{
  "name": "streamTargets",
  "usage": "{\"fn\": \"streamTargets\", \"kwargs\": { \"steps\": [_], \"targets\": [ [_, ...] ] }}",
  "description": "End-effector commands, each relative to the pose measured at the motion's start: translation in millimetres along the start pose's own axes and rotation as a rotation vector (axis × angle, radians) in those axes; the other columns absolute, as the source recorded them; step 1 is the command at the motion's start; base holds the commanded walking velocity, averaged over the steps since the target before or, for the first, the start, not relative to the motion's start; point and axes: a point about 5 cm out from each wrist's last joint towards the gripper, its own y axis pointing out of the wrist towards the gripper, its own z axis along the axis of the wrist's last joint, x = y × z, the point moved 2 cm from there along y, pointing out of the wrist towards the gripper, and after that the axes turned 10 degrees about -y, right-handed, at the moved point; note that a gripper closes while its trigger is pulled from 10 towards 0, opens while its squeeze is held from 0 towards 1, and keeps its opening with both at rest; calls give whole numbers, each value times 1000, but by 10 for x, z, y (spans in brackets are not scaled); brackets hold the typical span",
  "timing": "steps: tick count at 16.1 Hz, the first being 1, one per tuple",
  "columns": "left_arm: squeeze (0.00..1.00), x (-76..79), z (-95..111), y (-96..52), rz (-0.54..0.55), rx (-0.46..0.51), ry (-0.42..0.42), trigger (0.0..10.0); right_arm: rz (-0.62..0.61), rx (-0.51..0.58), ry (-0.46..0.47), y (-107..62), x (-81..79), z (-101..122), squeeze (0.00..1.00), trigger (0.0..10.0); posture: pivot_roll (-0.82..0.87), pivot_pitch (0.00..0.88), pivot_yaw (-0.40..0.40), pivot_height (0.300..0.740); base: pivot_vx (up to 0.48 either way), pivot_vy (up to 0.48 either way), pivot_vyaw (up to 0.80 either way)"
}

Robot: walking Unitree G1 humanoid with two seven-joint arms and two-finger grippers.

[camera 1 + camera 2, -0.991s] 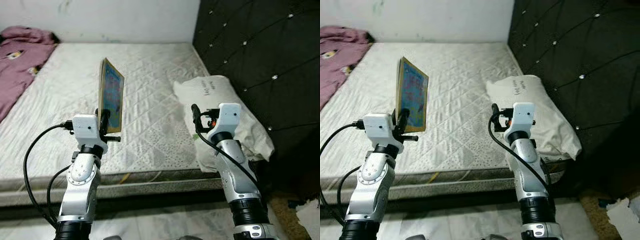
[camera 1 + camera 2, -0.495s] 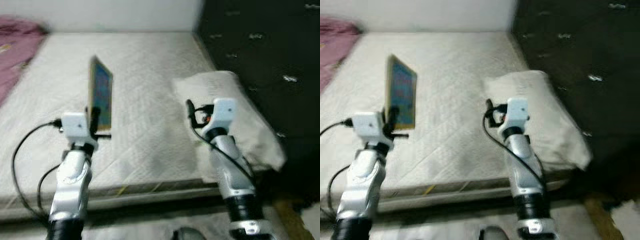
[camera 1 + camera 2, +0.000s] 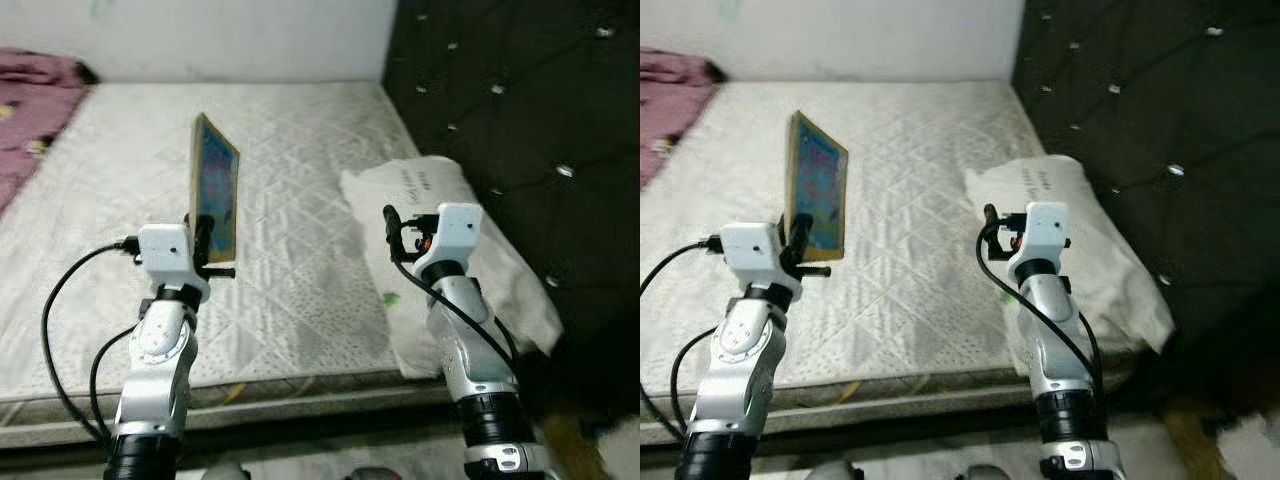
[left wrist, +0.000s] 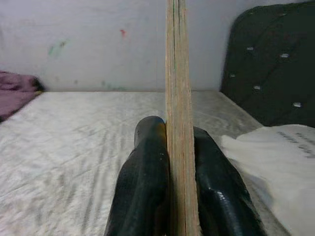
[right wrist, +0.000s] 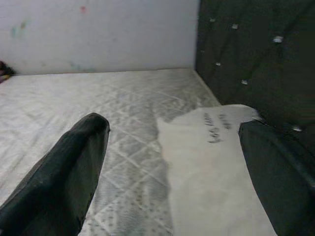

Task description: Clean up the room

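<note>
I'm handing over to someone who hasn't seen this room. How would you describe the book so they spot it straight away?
Start at the bare quilted mattress beside the dark padded headboard. Above its near edge, the left gripper holds the book upright, its fingers clamped on the lower edge. It is thin, with a colourful blue cover and yellow border, unlike the white pillow by the headboard.

The purple cloth point(image 3: 35, 95) on the bed point(image 3: 300, 150) is cut off by the left edge of the eye views. The handwriting on the white pillow point(image 3: 1080, 240) is too small to be read, and the picture on the book point(image 3: 215, 190) is too blurred to be made out. In the left wrist view the book is seen edge-on, its top cut off by the frame and its lower edge hidden between the fingers point(image 4: 142, 187) of the left gripper point(image 4: 176, 147).
</note>
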Motion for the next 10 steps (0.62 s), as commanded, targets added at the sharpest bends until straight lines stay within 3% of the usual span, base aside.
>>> {"fn": "streamTargets", "kwargs": {
  "steps": [1, 10],
  "targets": [
    [0, 53, 93, 32, -19, 41, 7, 10000, -14, -7, 3, 5, 36, 0, 0, 10000, -93, 0, -26, 740, 0, -330, -638],
    [0, 63, 103, 40, -22, 46, 2, 10000, -8, -6, -2, 12, 29, 5, 0, 10000, -93, 0, -28, 740, 0, -396, 0]
  ]
}}
